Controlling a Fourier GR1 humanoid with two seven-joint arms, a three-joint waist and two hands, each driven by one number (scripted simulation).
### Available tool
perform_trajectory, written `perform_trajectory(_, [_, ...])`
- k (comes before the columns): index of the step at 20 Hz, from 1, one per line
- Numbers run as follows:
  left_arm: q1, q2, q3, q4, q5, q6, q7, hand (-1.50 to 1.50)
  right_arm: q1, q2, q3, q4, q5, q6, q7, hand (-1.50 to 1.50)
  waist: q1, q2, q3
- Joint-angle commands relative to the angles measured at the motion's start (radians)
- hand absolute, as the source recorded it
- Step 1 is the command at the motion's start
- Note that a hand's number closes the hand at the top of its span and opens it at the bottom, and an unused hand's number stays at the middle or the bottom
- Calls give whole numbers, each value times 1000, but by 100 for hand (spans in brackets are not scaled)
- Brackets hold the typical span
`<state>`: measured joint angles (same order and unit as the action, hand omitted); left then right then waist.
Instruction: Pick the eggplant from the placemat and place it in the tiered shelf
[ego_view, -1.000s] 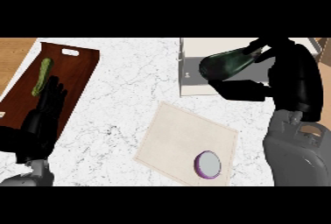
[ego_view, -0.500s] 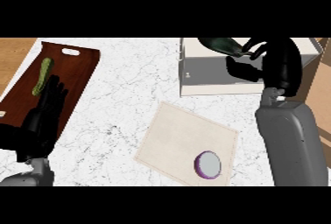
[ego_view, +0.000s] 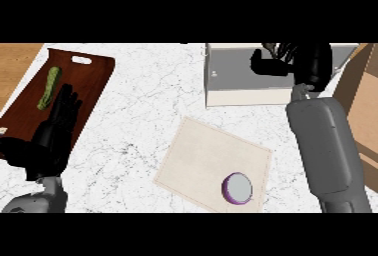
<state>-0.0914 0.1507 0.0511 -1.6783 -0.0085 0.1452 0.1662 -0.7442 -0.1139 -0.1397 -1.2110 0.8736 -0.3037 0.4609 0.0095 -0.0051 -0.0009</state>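
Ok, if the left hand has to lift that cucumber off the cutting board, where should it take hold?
Round its middle, straight down from above, closing across the two long sides. The cucumber lies flat on the cutting board, long and slim, running away from the robot, so only its width fits a hand. The open left hand is just to its right.

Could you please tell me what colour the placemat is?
The placemat is pale beige, best seen in the head view.
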Motion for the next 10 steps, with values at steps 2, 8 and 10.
perform_trajectory(2, [-7, 37, 48, 56, 31, -48, -46, 0, -71, -26, -108, 195, -119, -50, -97, -150, 6, 11, 1])
perform_trajectory(8, [-20, -2, 7, -2, -11, -4, 10, 0, -153, -59, -128, 308, -190, -3, -160, -150, 3, 8, 1])
perform_trajectory(10, [8, 26, 38, -11, 38, -52, 10, 0, -164, -52, -143, 398, -210, -44, -247, -150, 10, 11, 1])
